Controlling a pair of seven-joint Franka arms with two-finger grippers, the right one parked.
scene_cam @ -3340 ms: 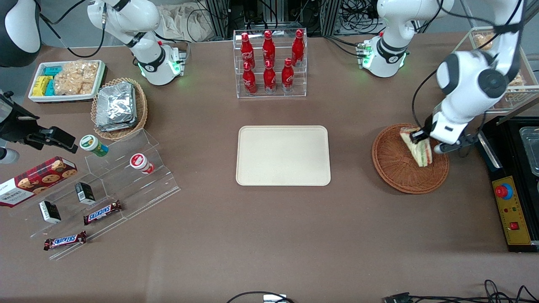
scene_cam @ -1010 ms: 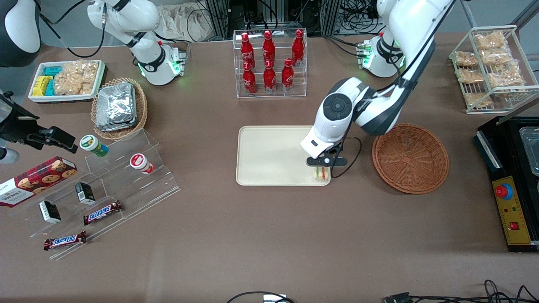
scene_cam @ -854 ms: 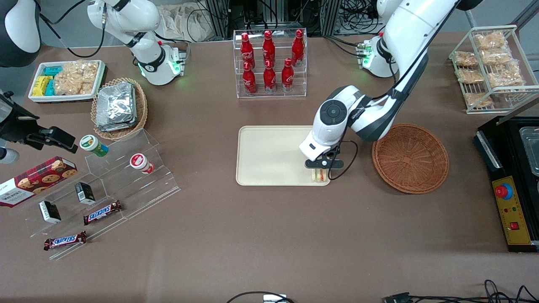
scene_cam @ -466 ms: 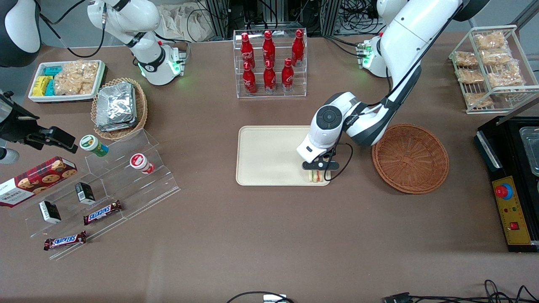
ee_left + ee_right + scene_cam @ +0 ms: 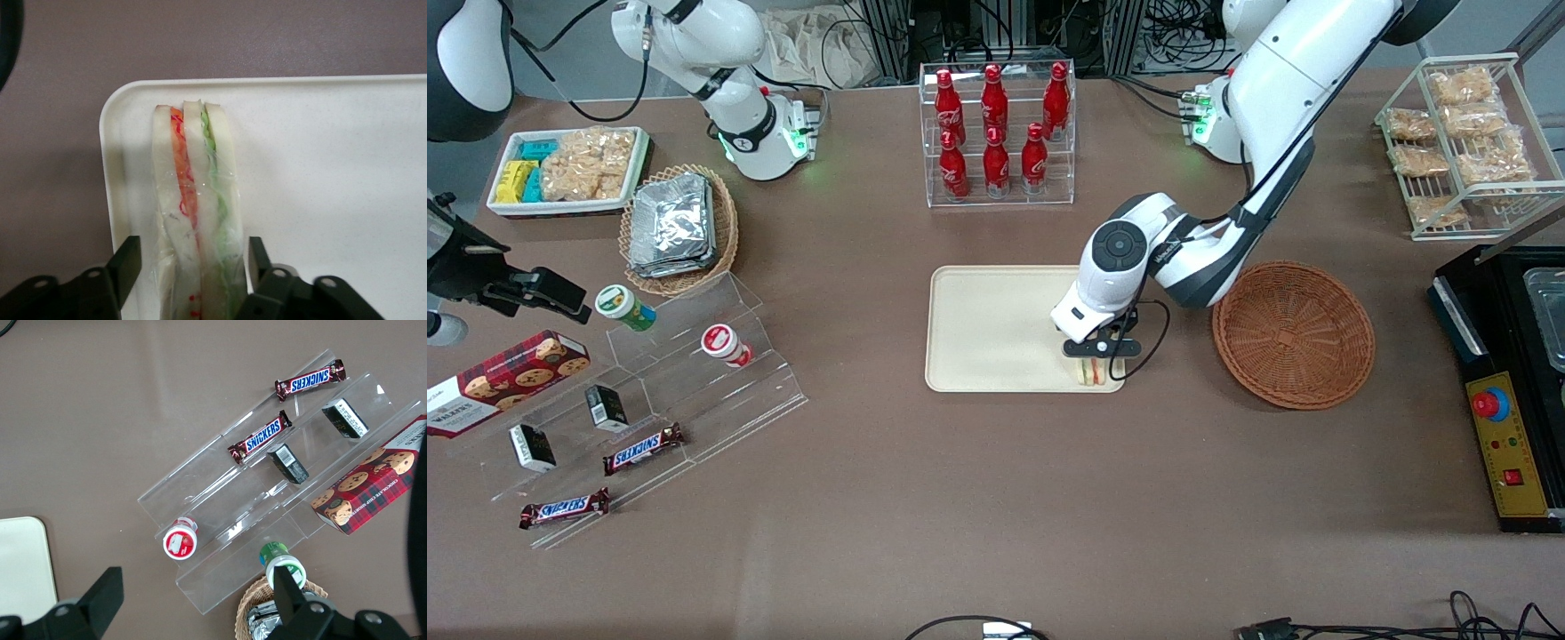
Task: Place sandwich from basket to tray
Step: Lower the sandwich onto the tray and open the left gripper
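Note:
The sandwich [image 5: 1090, 374] [image 5: 193, 200] stands on edge in the corner of the cream tray [image 5: 996, 329] [image 5: 333, 167] that is nearest the front camera and toward the basket. Its orange-red and green layers show through clear wrap. My left gripper [image 5: 1092, 359] [image 5: 192, 263] hangs straight over it. The black fingers [image 5: 127, 261] straddle the wedge, and a thin strip of tray shows between each finger and the wrap, so it is open. The reddish-brown wicker basket [image 5: 1294, 333] sits beside the tray toward the working arm's end, with nothing in it.
A clear rack of red bottles [image 5: 996, 133] stands farther from the camera than the tray. A wire rack of snack bags [image 5: 1463, 142] and a black box with a red button [image 5: 1507, 427] lie at the working arm's end. An acrylic stand [image 5: 649, 391] with snacks lies toward the parked arm.
The sandwich left the basket and came to the tray's corner. In the last second the gripper sank a little and shifted slightly toward the parked arm's end.

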